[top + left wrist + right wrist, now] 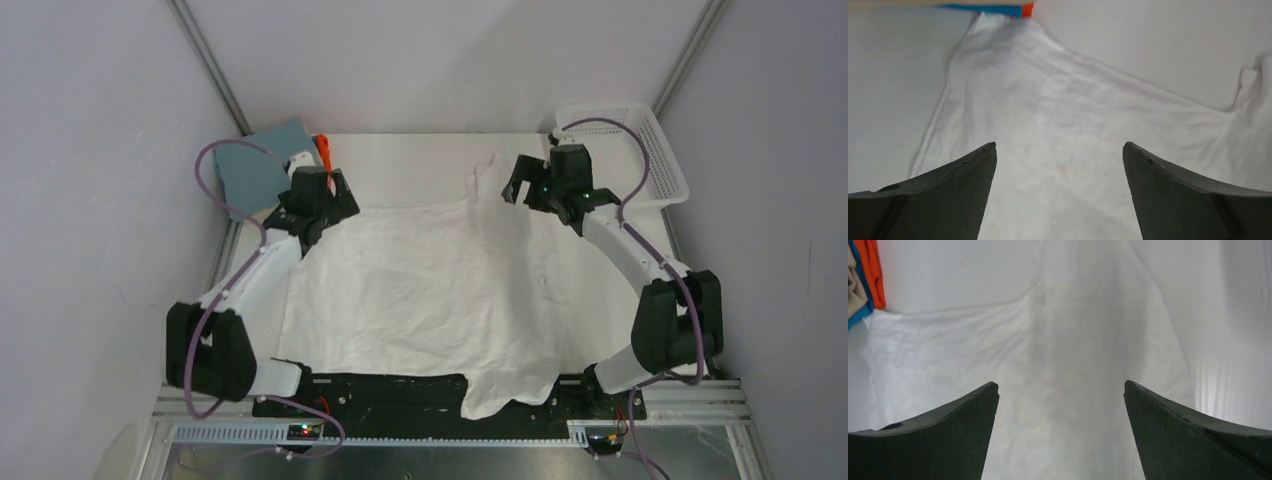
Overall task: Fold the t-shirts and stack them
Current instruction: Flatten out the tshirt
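Worktop: pale and flat; both arms reach in from the near edge.
Pile of folded t-shirts: far left corner of the worktop, just behind the left claw.
Blue-grey t-shirt: on top of the pile, folded square.
Orange t-shirt: only an edge shows at the pile's right side. In the left wrist view it is a small corner at the top.
Bright blue t-shirt: thin strip beside the orange one, lower in the pile.
Beige t-shirt: sliver at the left edge of the right wrist view, next to the blue and orange layers.
Left claw: jaws spread wide with nothing between them, hanging over the far left corner of the white t-shirt. Both fingers stand clear of the cloth.
White t-shirt: spread open across the middle of the worktop, lightly wrinkled. Its far left corner reaches the pile; a flap at the near right hangs over the near edge.
Right claw: jaws wide apart, gripping nothing, over the rumpled far right part of the white t-shirt. Cloth fills the gap between its fingers in the wrist view.
Basket: white mesh, far right corner, behind the right arm.
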`<state>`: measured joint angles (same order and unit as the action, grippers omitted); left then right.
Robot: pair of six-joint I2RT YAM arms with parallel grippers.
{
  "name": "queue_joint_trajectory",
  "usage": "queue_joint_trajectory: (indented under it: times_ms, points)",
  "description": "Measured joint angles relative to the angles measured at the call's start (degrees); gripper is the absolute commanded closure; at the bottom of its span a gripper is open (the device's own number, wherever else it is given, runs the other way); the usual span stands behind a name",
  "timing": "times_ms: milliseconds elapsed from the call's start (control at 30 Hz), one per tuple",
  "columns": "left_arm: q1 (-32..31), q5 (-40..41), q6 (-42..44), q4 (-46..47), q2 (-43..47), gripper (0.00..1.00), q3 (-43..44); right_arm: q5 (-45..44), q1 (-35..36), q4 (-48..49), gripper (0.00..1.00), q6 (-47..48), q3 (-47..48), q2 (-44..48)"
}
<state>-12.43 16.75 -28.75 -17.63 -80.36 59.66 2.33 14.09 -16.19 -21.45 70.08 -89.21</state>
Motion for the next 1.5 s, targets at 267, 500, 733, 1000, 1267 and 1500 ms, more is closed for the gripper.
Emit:
queue_joint_trajectory:
  times_ms: [267, 500, 733, 1000, 1267, 1500]
  points:
    - [-0.94, -3.78, -2.14, -0.79, 7.85, 0.00, -12.74, 4.26, 0.17, 1.44, 0.01, -3.08, -6.73, -1.01]
    - [-0.94, -3.91, -2.80, -0.96, 2.03, 0.00, -13.44, 6.19, -1.09, 3.96, 0.01, -3.98, -1.66, -13.46]
    - [-0.94, -3.91, -3.41, -0.96, -6.27, 0.00, -11.34, 7.15, -3.30, 4.87, 0.01, -5.66, 1.75, -20.98]
    - [-0.94, -4.28, -5.31, -0.44, -10.78, 0.00, -10.03, 5.64, -7.21, 3.82, 0.02, -9.27, -0.48, -19.87]
    - [-0.94, -6.54, -5.88, 0.39, -11.63, 0.00, -9.92, 3.67, -11.47, 3.58, 0.01, -10.99, -9.77, -12.15]
    - [-0.94, -7.87, -5.86, 0.55, -13.88, 0.00, -7.50, 1.68, -11.32, 4.26, 0.00, -11.10, -10.45, -11.63]
